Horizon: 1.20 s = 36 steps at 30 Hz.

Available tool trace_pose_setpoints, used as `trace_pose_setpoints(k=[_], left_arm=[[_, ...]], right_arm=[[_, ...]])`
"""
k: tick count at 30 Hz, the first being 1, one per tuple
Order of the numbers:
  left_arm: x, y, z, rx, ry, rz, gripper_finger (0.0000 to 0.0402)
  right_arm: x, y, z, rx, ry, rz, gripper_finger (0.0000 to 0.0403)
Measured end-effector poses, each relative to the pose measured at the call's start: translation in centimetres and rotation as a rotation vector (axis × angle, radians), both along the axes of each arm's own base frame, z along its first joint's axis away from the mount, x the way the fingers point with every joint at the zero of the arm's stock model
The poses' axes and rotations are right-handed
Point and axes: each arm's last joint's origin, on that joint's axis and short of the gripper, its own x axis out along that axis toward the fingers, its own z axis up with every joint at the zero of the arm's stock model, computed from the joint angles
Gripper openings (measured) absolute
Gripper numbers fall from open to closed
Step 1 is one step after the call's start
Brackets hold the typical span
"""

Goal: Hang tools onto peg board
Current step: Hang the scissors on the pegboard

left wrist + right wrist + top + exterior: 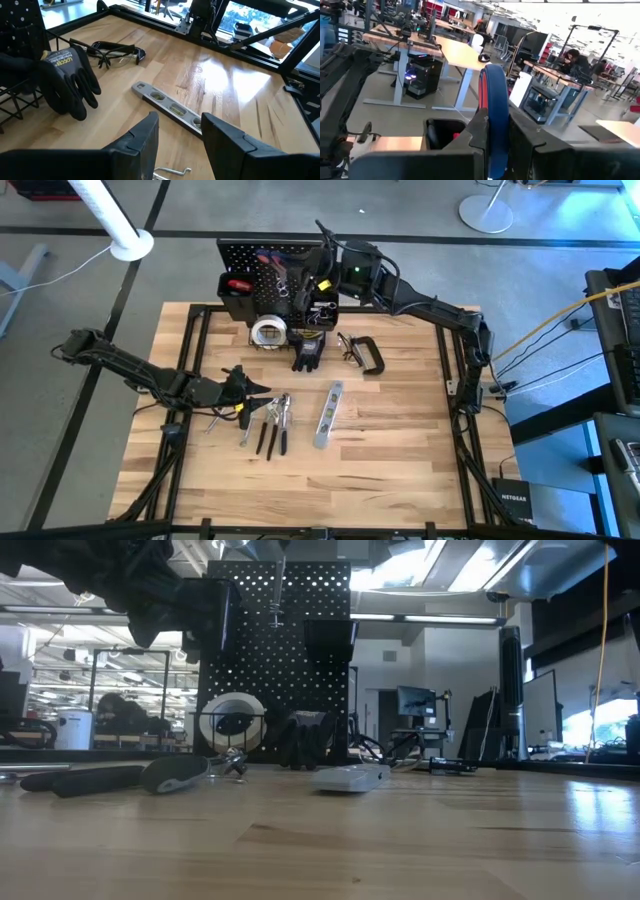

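A: In the high view, what hangs on the peg board (262,262) behind the right gripper (303,280)?

B: Too small to tell; the arm hides part of it.

A: And the blue-and-red handle (493,115) pinched in the right wrist view?

B: Its lower end is cut off (the tool's head never shows). The pliers (272,423) blur together.

gloves (309,352) before peg board (262,265), level (329,416) nearer
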Motion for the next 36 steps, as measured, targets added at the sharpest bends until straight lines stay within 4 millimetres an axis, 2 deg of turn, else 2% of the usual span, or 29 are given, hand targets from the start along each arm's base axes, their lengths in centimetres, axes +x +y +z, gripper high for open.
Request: trace_pose_setpoints(k=[6, 18, 28, 36], left_arm=[[0.0, 0.0, 0.0, 0.0, 0.0, 0.0, 0.0136], [0.0, 0.0, 0.0, 0.0, 0.001, -0.001, 0.0136], [0.0, 0.0, 0.0, 0.001, 0.001, -0.001, 0.0136], [0.0, 0.0, 0.0, 0.001, 0.003, -0.001, 0.0136]], right_arm=[[1.1, -0.3, -1.7, 0.026, 0.061, 0.0, 0.0047], [1.5, -0.9, -2.5, 0.05, 0.074, -0.049, 0.0047], [3.1, -1.5, -5.4, 0.08, 0.182, -0.053, 0.0047], [3.2, -1.5, -5.9, 0.084, 0.214, -0.064, 0.0047]])
